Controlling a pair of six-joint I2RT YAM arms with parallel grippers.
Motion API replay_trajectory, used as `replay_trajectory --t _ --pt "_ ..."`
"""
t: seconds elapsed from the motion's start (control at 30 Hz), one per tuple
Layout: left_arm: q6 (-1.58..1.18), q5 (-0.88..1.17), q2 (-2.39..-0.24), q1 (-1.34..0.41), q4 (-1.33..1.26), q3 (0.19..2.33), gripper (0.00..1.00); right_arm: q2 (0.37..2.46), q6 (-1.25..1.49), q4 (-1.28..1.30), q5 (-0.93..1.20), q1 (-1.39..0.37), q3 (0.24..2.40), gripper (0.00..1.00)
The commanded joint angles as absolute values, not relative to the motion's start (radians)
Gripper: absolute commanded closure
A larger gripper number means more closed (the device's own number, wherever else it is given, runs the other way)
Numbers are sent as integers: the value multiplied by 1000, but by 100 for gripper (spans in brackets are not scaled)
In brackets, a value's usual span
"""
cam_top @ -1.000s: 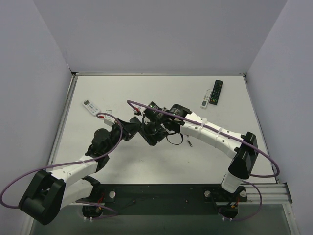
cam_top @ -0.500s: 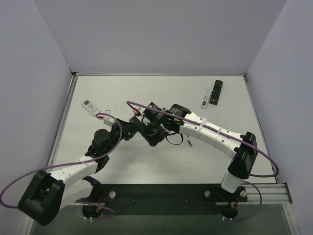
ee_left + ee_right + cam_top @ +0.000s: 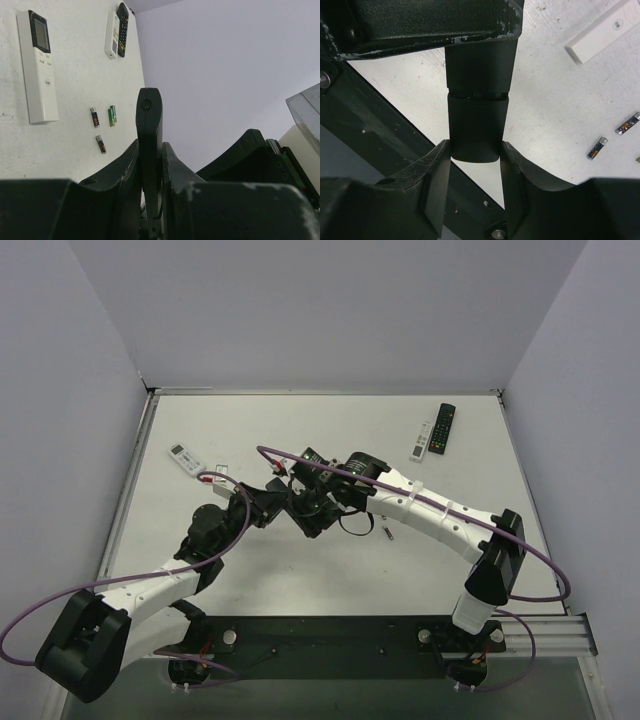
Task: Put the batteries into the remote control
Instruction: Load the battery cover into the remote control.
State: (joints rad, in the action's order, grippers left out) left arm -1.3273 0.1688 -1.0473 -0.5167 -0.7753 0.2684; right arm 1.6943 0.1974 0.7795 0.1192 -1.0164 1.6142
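Note:
A black remote control (image 3: 149, 125) is held edge-on above the table where the two arms meet (image 3: 300, 506). My left gripper (image 3: 150, 152) is shut on its broad faces. My right gripper (image 3: 476, 150) is shut across the rounded end of the same remote (image 3: 476, 135), a fingertip pressed on each side. Four small batteries lie on the table in the left wrist view: two dark ones and two green ones. Two batteries (image 3: 596, 148) (image 3: 627, 123) show in the right wrist view. One battery (image 3: 385, 533) shows from the top.
A white remote with a screen (image 3: 37, 65) lies by the batteries. A white remote (image 3: 423, 439) and a black remote (image 3: 443, 427) lie together at the back right. At the left lies a white remote (image 3: 186, 457). Purple cables loop over both arms.

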Motion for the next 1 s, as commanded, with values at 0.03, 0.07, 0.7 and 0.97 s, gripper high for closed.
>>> replay_trajectory --t 0.03,0.07,0.7,0.97 --pt "-1342 176 -1019 -525 -870 304 100 1712 190 827 112 -1026 1647 86" --pt "-1342 175 -1019 -525 -870 304 100 1712 190 828 112 -1026 1649 86" --pt "-1391 161 -1019 -532 -896 288 100 1710 189 838 109 -1028 1661 78" --pt "-1413 155 -1023 -534 -910 276 100 1704 189 845 107 -1028 1663 72"
